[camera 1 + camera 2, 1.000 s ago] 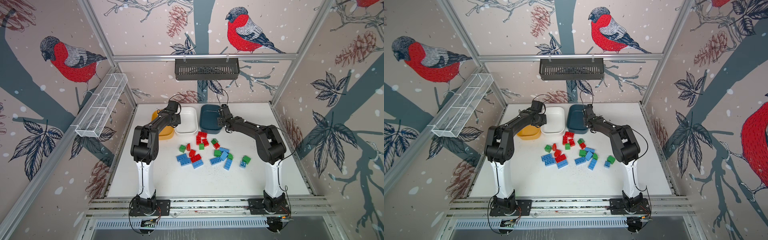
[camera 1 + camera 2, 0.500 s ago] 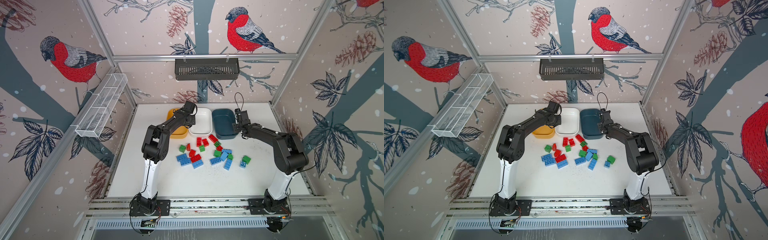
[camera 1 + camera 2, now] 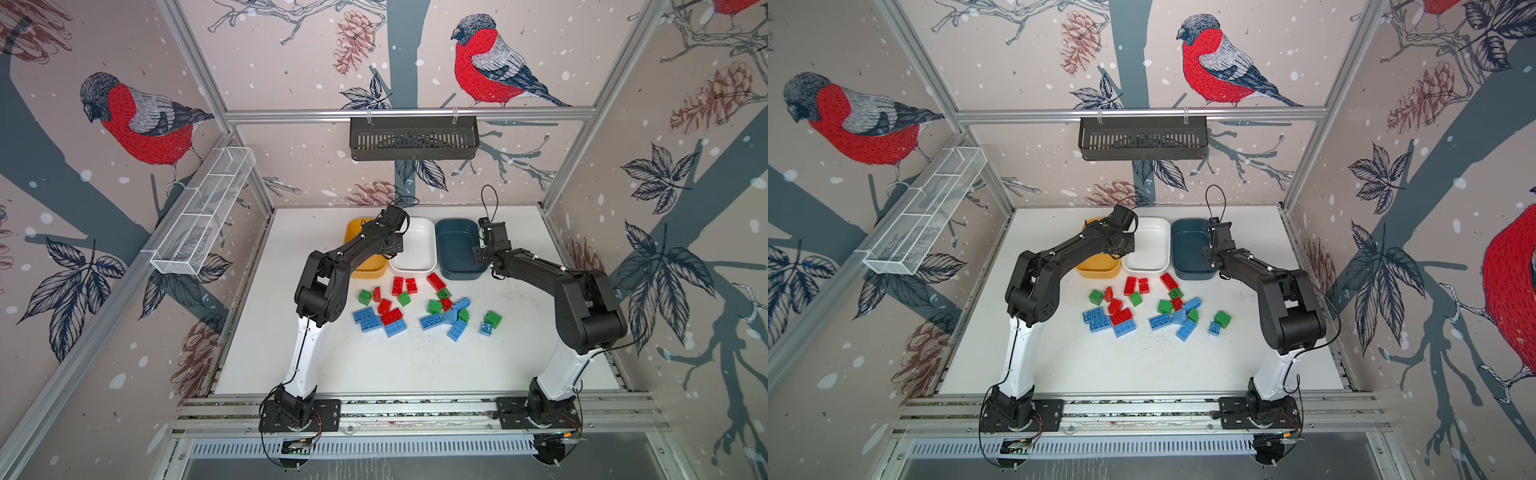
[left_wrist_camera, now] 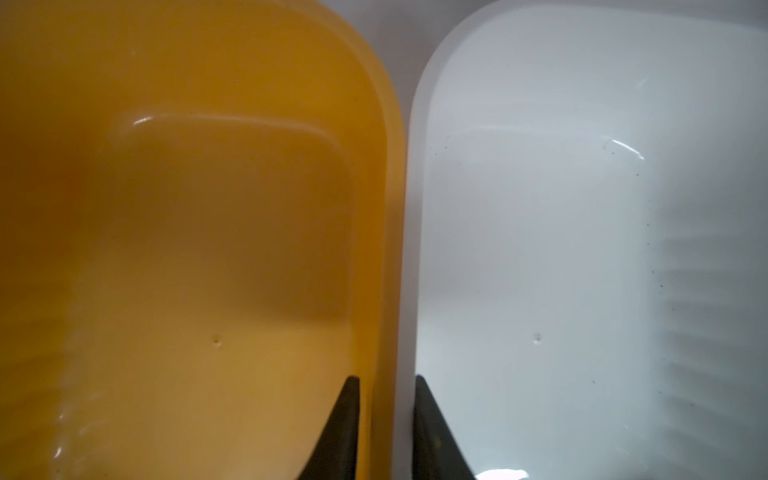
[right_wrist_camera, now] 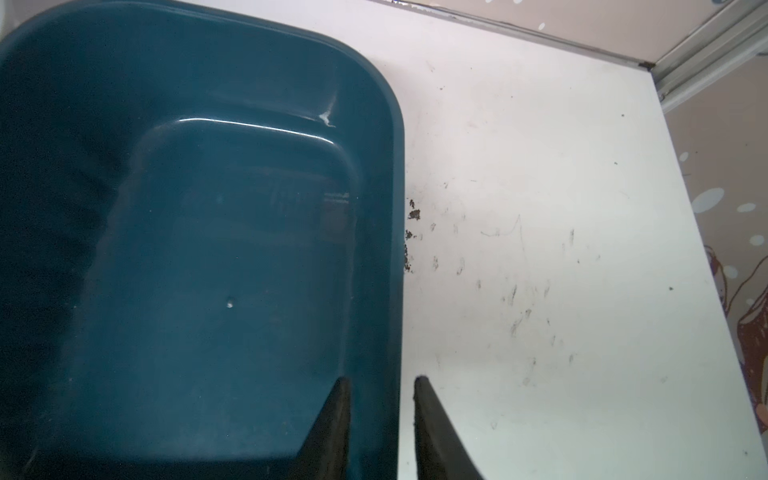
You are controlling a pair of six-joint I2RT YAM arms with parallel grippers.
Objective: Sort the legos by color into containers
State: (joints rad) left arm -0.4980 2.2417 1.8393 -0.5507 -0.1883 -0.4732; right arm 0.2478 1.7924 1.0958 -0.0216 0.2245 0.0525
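Left gripper (image 4: 384, 378) of mine is pressed together over two walls at once. One finger (image 4: 340, 428) stands inside the yellow tub (image 4: 187, 208) and the other finger (image 4: 432, 436) inside the white tub (image 4: 540, 208). The two rims that touch each other are caught between them, so I hold both tubs by their shared border. In both top views this wrist hangs over that same border, around the middle of its length.

My right gripper (image 5: 380, 378) is also clamped, on the side wall of the teal tub (image 5: 208, 249). One finger is inside the tub and the other is outside, over the white table (image 5: 540, 249). In a top view this is the wall of the teal tub (image 3: 455, 245) that faces away from the white tub (image 3: 419, 249).

The three tubs stand in one row at the back of the table (image 3: 374, 365): yellow tub (image 3: 355, 232) on the left, white in the middle, teal on the right. White and teal are just beside each other; I cannot tell if they touch.

The legos (image 3: 431, 321) all lie on the table in front of the tubs, in a loose heap between my two arms. Some red bricks (image 3: 397, 286) are nearest to the tubs, just before the white one. Blue bricks (image 3: 368, 320) lie more to the front, and green bricks (image 3: 365, 297) are mixed among them. One green brick (image 3: 493, 319) sits at the right edge of the heap, beside a small blue one. Neither gripper touches any brick.
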